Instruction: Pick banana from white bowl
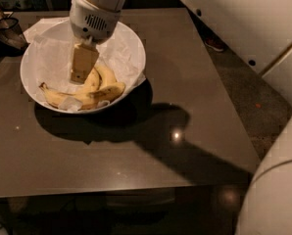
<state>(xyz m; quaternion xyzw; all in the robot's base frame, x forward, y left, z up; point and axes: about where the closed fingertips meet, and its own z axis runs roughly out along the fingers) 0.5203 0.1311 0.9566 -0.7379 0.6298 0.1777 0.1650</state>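
The white bowl point(131, 48), lined with crumpled white paper, stands at the back left of the dark table. Three bananas lie in its near half. The banana point(55, 97), long and curved with a dark stem tip, lies along the bowl's front wall. Two shorter bananas point(107, 80) lie just right of it and partly over it. My gripper point(80, 77) slants down inside the bowl from the white wrist point(94, 18). Its tip is just above the left end of the banana pile, close to or touching the fruit.
The dark brown table point(185, 146) has its front edge near the bottom and its right edge by the floor. A dark netted object point(6, 31) sits at the far left beside the bowl. My white arm and body point(278, 180) fill the right side.
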